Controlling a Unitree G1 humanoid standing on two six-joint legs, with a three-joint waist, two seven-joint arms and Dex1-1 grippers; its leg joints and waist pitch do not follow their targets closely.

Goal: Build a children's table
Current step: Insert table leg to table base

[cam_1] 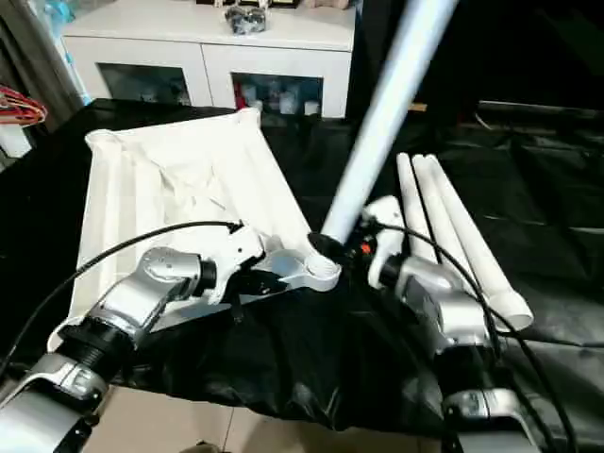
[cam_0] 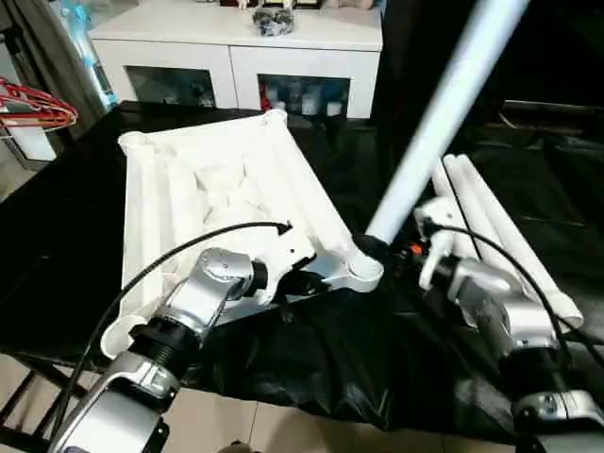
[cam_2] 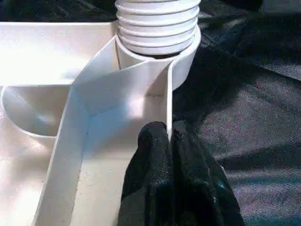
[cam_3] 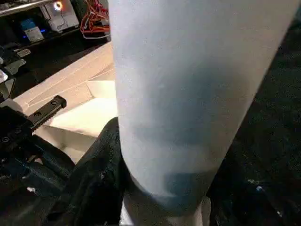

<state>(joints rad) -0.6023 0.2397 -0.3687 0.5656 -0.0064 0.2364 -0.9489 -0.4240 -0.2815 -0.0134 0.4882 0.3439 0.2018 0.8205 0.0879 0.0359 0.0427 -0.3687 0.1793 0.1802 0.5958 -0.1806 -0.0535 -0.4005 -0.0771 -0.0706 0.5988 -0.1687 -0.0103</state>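
Table parts, all white plastic, lie on a tabletop [cam_0: 75, 236] covered in black sheeting. Nearest the camera, two silver forearms reach in from the bottom edge of the head view.

The left claw [cam_0: 294, 281], at lower centre, is pinched shut on a thin upright rib at the near edge of the upside-down table top [cam_0: 222, 193]. In the left wrist view its black fingers [cam_2: 155, 160] press together on that rib, just short of the round corner socket [cam_2: 186, 59].

That corner socket sits at the middle of the head view. A leg [cam_0: 444, 113] stands in it, leaning toward the upper right of the frame and running off the top edge. Its ridged lower end shows inside the socket in the left wrist view.

The right claw [cam_0: 401, 247], just right of centre, is about half open and wrapped around the base of that leg; in the right wrist view a black finger [cam_3: 101, 174] lies against the pale tube.

The upside-down table top spreads from the centre toward the upper left, its ribbed underside facing up.

On the right, three more legs [cam_0: 491, 226] lie side by side on the black sheeting, touching one another.

Farthest away, along the top edge, stands a white cabinet [cam_0: 236, 47] with glass-fronted compartments.
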